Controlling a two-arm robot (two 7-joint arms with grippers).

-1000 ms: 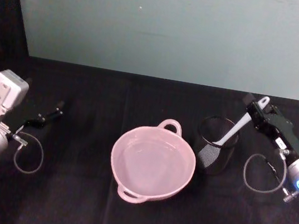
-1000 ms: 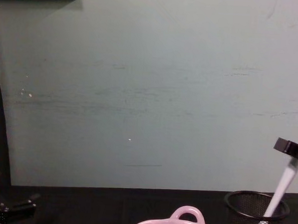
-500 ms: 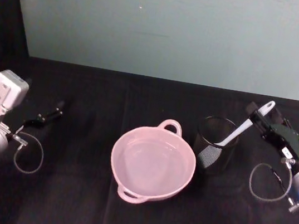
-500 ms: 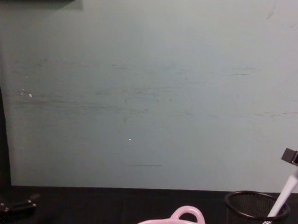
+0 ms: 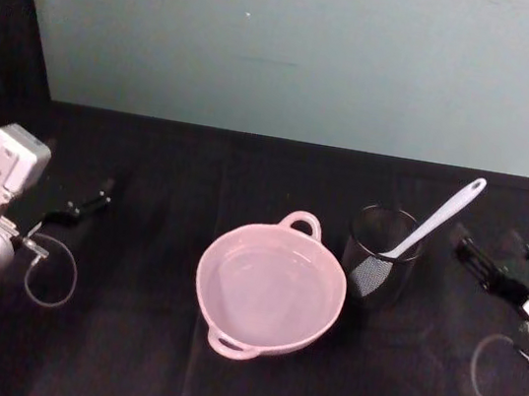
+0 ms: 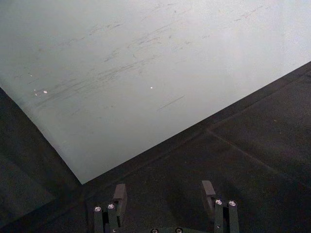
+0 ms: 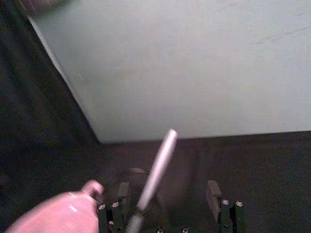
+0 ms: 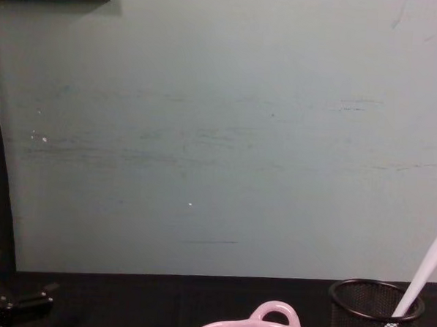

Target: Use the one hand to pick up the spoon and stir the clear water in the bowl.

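Your spoon (image 5: pixel 436 217) is standing in the black mesh cup (image 5: pixel 380 255), leaning with its long axis tilted: the paddle head is sitting down inside the cup and the holed handle end is pointing up and away to your right. Your right hand (image 5: pixel 472 257) is hovering just beside the cup on the right, released, fingers apart and gripping nothing. The pink bowl (image 5: pixel 270 288) is sitting on the black desk (image 5: pixel 144 339) just left of the cup. Your left hand (image 5: pixel 79 207) is resting far left, also released.
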